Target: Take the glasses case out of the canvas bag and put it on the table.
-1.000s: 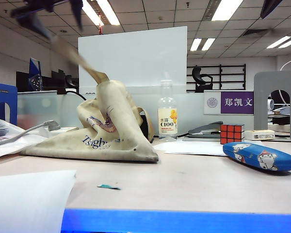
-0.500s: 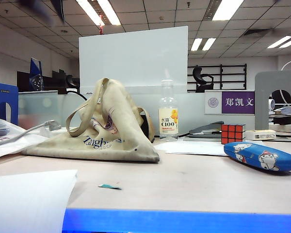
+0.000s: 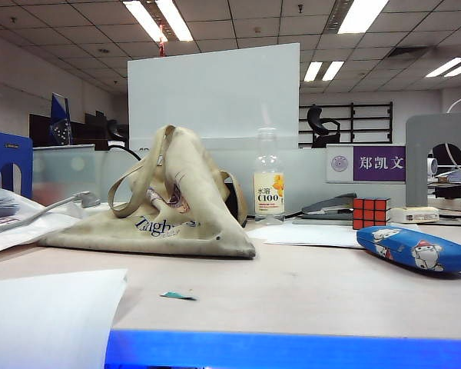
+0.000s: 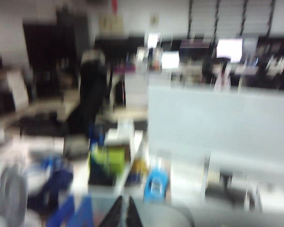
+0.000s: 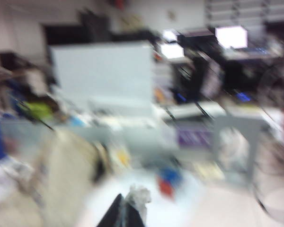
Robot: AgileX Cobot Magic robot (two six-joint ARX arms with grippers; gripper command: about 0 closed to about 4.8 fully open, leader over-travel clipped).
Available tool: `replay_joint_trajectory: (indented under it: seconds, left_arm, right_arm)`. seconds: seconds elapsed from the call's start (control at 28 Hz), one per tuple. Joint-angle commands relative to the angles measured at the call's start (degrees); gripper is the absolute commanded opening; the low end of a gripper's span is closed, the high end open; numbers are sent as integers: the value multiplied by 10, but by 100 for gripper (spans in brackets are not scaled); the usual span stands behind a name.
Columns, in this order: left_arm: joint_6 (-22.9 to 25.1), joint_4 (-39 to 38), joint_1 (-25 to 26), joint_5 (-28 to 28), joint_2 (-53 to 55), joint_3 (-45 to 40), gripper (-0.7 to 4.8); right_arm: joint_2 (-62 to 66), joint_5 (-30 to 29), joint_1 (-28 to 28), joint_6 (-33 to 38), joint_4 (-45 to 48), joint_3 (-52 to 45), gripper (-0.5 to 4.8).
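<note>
The smooth, elongated blue glasses case (image 3: 415, 248) with cartoon figures is lying on the pale table (image 3: 307, 296), at three o'clock from the slumping, creased beige canvas bag (image 3: 173, 204). In badly blurred wrist views, the left claw (image 4: 122, 213) and right claw (image 5: 122, 213) are both showing fingers pressed together, empty, high above the table.

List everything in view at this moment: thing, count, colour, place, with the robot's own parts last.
glasses case: 1, blue with white-and-red cartoons, lying on the table at right, outside the bag
canvas bag: 1, beige with print, slumped left of centre
table: 1, pale beige-pink, blue front edge
Rubik's cube: 1, mostly red, behind the case
bottle: 1, clear with yellow label, right of the bag
stapler: 1, grey, beside the cube
paper sheets: several, white, front left and centre right
teal scrap: 1, front centre
left end effector: shut, raised off the table, blurred wrist view only
right end effector: shut, raised, blurred wrist view only
</note>
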Motion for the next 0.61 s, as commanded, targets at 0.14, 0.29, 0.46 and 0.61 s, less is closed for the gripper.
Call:
replay_joint_trajectory:
  seconds: [0.14,0.29,0.46,0.61]
  left_arm:
    - [-64,-23,113,85,-51,-172,-6]
    - [-79,13,115,85,-144,-309,-6]
    - [-61,35,116,116,-244,-402,-6]
    - [-74,25,117,128,-317,-424,-6]
  right_arm:
    - [-94,32,0,67,-212,-82,-1]
    - [-93,-37,-2,79,-76,-195,-1]
    - [-91,-79,0,91,110,-313,45]
    - [-91,-110,0,114,262,-407,73]
